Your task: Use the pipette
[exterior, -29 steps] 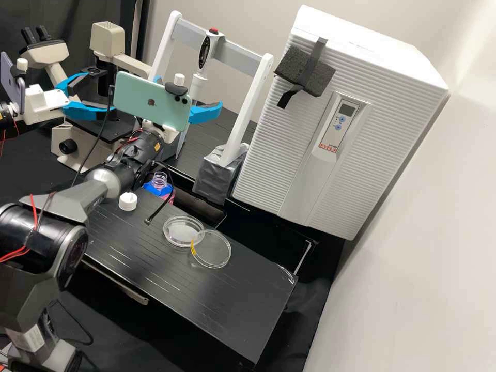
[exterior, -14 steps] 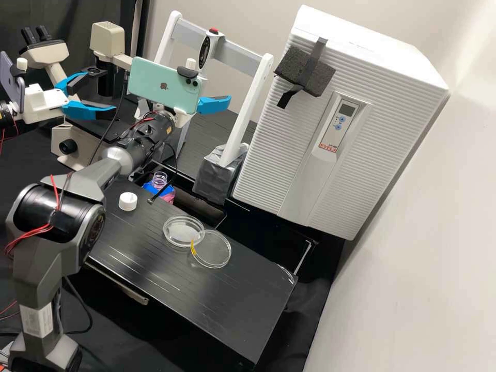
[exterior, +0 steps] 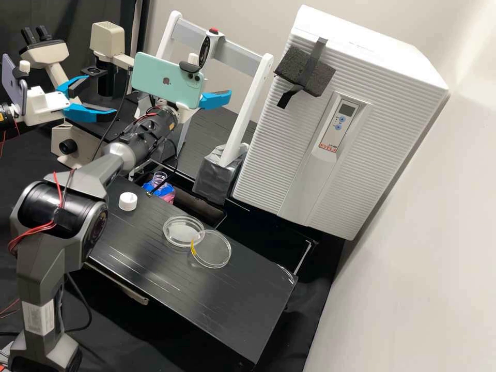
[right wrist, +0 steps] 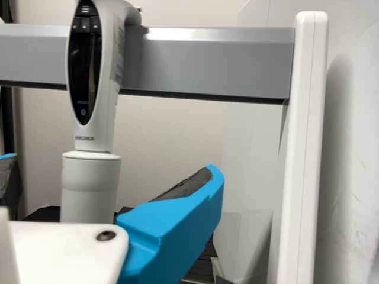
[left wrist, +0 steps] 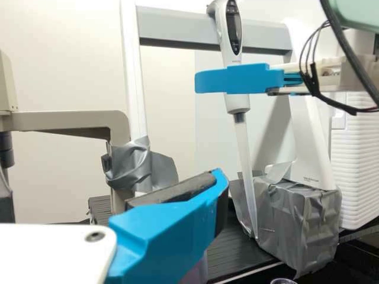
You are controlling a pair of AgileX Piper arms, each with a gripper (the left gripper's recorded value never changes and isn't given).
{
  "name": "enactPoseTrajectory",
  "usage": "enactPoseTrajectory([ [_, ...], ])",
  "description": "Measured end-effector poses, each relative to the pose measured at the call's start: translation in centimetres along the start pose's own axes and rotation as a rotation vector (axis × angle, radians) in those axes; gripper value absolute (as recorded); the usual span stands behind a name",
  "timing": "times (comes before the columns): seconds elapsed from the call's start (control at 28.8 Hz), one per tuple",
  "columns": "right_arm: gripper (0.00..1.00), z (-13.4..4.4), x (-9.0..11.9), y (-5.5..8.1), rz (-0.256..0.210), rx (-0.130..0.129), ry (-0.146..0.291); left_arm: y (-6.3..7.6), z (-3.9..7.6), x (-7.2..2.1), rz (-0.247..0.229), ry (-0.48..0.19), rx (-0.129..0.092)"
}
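right arm: over the last second it has stayed high and shifted a short way by the stand, carrying its mint phone along.
right pincer: wide, with a blue finger on each side of the pipette and a gap visible on one side.
pipette: hangs upright from the stand's grey bar, with its barrel between those fingers.
meaning: the approach looks finished; closing and lifting off seem to be next.
white cabinet: beyond the stand from the right pincer, out of the way.
desk: well below the right pincer.
stand leg: just beside the outer finger, so a lift could knock it.
left pincer: wide, holding nothing, well apart.
small things: far below, a clear dish overlapped by a second dish, an open bottle and its white cap.
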Motion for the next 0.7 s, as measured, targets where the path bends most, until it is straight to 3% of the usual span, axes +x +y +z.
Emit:
enactPoseTrajectory([
  [0.24,0.00,0.34,0.45,-0.44,-0.014,-0.017,-0.017,0.00,0.01,0.00,-0.001,-0.001,0.001],
  [0.7,0.00,0.33,0.50,-0.50,-0.022,-0.016,-0.019,-0.05,0.13,0.00,-0.005,-0.014,-0.008],
])
